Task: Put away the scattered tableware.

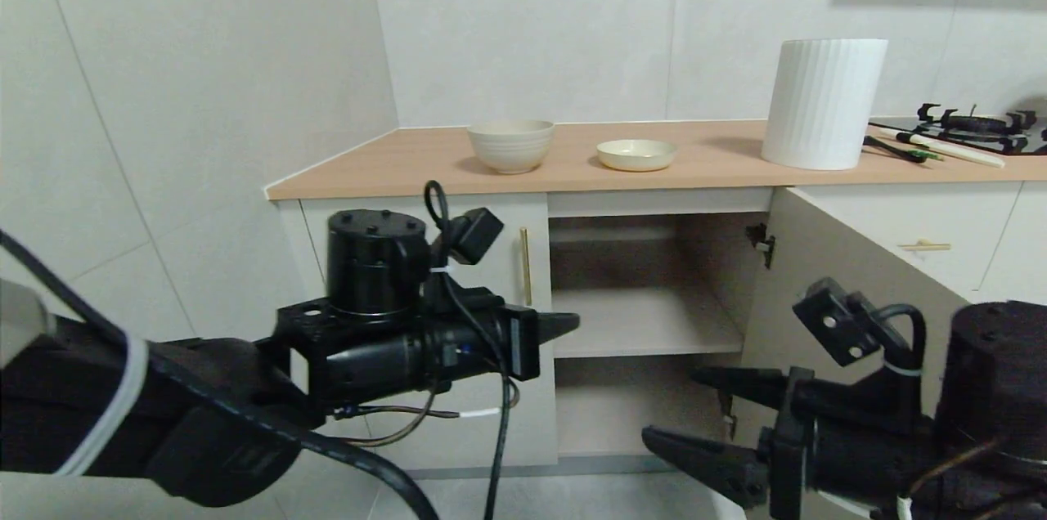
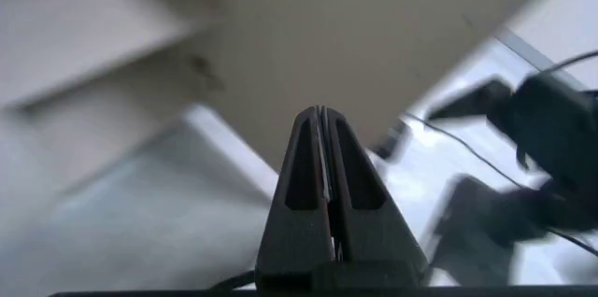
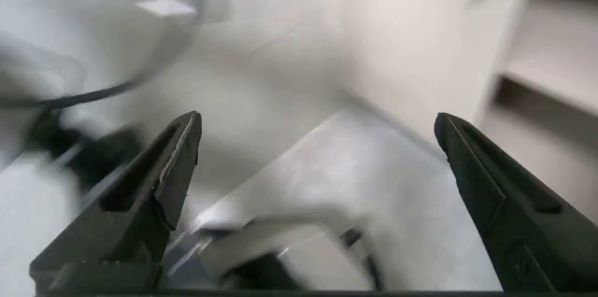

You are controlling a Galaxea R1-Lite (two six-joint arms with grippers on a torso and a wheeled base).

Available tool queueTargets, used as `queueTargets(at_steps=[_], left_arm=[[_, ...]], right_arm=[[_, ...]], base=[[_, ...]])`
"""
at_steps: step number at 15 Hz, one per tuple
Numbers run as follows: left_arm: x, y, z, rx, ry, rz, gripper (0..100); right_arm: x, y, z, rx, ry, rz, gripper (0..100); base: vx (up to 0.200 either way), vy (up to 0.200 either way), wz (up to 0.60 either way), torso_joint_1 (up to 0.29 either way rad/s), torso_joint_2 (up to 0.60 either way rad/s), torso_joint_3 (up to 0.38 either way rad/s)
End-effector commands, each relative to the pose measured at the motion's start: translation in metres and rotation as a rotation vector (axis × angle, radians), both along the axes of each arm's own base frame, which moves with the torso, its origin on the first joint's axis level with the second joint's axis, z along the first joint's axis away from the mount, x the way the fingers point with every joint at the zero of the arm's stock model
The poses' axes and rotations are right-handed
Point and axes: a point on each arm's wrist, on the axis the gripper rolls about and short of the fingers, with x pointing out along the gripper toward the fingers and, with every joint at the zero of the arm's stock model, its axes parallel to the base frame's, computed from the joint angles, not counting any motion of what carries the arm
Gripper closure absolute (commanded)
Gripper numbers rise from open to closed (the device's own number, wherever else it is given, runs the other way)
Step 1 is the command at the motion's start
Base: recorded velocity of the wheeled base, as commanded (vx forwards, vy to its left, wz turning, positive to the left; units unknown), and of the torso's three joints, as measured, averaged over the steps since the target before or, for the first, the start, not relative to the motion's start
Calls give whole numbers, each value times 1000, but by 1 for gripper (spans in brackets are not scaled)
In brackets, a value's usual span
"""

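A ribbed beige bowl [image 1: 511, 145] and a small cream dish [image 1: 636, 154] stand on the wooden counter [image 1: 393, 164], side by side. Below them a cabinet [image 1: 646, 324] stands with its door [image 1: 826, 275] swung wide, showing bare shelves. My left gripper [image 1: 572, 324] [image 2: 320, 115] is shut with nothing in it, held low in front of the cabinet's closed left door. My right gripper [image 1: 675, 410] [image 3: 318, 162] is open and holds nothing; it sits low, in front of the opened door, pointing left.
A tall white ribbed container [image 1: 824, 103] stands on the counter to the right. Beyond it lie utensils [image 1: 932, 148] beside a gas hob [image 1: 977, 127]. A tiled wall closes off the left side. A drawer with a brass handle [image 1: 924, 245] is at right.
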Motion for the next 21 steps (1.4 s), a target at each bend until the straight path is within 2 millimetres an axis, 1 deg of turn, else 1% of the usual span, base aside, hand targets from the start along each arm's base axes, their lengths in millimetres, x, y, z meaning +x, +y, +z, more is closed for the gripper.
queueTargets(at_steps=[1,2,3,5,6,7,8,9,11,12,14,18,21], left_arm=[[-22,57,29,-13,-80,123,100],[-26,69,32,-8,-77,157,100],[-32,83,37,-3,-73,196,100],[-41,100,46,8,-68,248,100],[-45,109,50,8,-68,279,100],[-49,117,51,16,-55,307,0],[-49,120,52,15,-54,322,0],[-47,127,55,11,-62,353,0],[-47,128,59,4,-79,356,0],[-47,128,60,3,-84,359,0],[-51,130,65,-2,-103,373,0],[-52,130,65,-3,-100,370,0],[-51,129,63,-1,-89,367,0]], right_arm=[[40,14,11,-59,53,-97,0],[45,13,22,-73,70,-112,0],[45,11,39,-84,84,-114,0],[49,14,65,-87,82,-111,0],[53,17,73,-91,85,-111,0],[54,17,77,-102,98,-115,0],[55,16,77,-109,109,-122,0],[57,14,71,-141,148,-133,0],[58,13,67,-173,172,-164,0],[58,12,67,-186,180,-188,0],[64,5,72,-195,188,-242,0],[68,-3,73,-193,198,-273,0],[67,-3,73,-195,198,-272,0]], base=[[0,0,0,0,0,0],[0,0,0,0,0,0],[0,0,0,0,0,0],[0,0,0,0,0,0],[0,0,0,0,0,0],[0,0,0,0,0,0],[0,0,0,0,0,0],[0,0,0,0,0,0],[0,0,0,0,0,0],[0,0,0,0,0,0],[0,0,0,0,0,0],[0,0,0,0,0,0],[0,200,0,5,-1,4]])
